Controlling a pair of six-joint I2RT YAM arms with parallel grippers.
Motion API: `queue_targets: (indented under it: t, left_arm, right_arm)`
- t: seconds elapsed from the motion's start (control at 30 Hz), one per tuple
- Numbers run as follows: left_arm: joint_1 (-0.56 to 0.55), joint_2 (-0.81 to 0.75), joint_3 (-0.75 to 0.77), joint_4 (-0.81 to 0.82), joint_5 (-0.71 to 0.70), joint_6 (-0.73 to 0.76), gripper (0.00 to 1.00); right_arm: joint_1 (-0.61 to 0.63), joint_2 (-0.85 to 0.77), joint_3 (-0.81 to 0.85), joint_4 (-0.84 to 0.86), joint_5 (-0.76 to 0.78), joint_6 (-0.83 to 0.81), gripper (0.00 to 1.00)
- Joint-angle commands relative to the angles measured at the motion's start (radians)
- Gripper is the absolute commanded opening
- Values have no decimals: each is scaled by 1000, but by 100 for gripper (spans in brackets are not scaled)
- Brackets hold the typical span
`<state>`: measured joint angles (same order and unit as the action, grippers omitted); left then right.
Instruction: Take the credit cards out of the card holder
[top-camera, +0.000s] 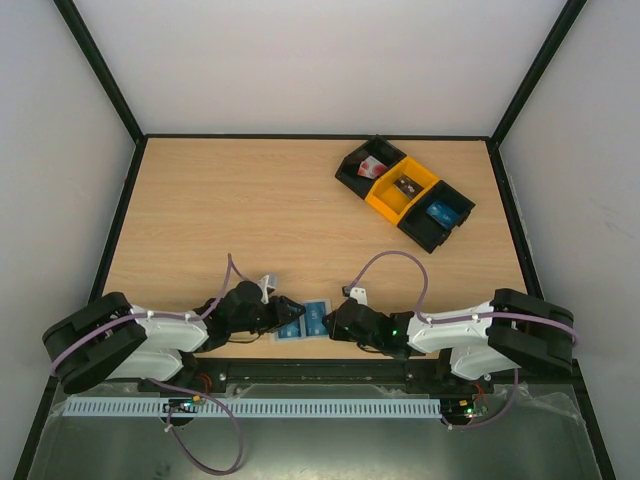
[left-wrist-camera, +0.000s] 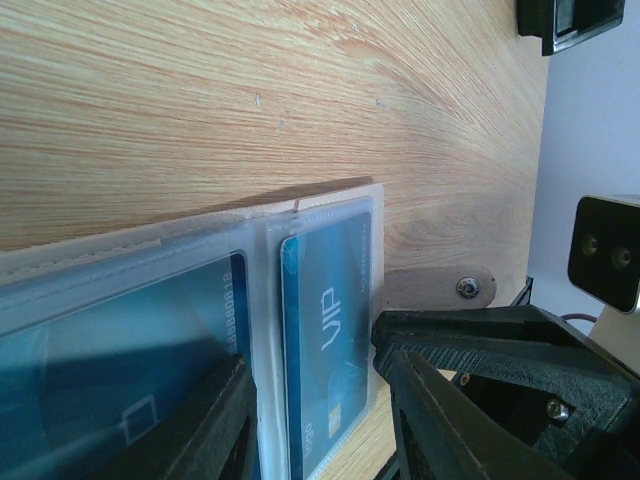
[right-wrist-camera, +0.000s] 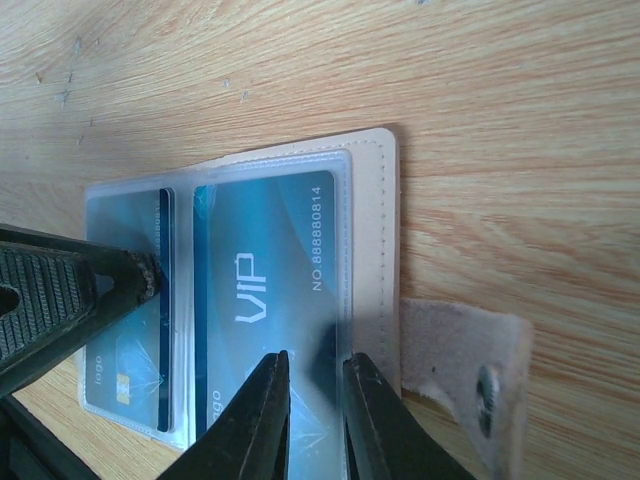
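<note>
My right tool rests on the flat, translucent pale plastic card holder at the pocket beside its tab. The fingers are nearly together, and I cannot tell whether they pinch anything. My left tool is spread, straddling a pocket. Both thin bright-blue plastic credit cards sit inside the holder, which lies at the near edge of the wooden bench. At the far right stands a row of black and yellow plastic bins.

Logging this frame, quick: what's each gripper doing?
Left gripper: open, over the card holder.
Right gripper: nearly closed over a credit card; grip cannot be told.
</note>
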<state>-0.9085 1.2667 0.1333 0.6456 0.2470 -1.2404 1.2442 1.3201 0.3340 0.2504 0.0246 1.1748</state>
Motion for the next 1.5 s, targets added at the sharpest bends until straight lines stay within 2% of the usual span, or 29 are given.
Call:
queue_targets:
  t: [0.0, 0.47, 1.07, 1.33, 1.47]
  left_arm:
    - [2, 21, -15, 10, 2, 9, 40]
    - [-1, 42, -15, 24, 0, 18, 35]
    - [0, 66, -20, 76, 0, 26, 17]
    - [-1, 23, -18, 72, 13, 49, 3]
    - [-1, 7, -20, 72, 19, 56, 3]
  right_arm:
    - [8, 18, -2, -4, 2, -2, 16]
    - [8, 60, -45, 75, -36, 24, 3]
    - [9, 86, -71, 121, -42, 39, 2]
    - [9, 96, -78, 135, -43, 39, 2]
    - [9, 106, -82, 143, -43, 42, 2]
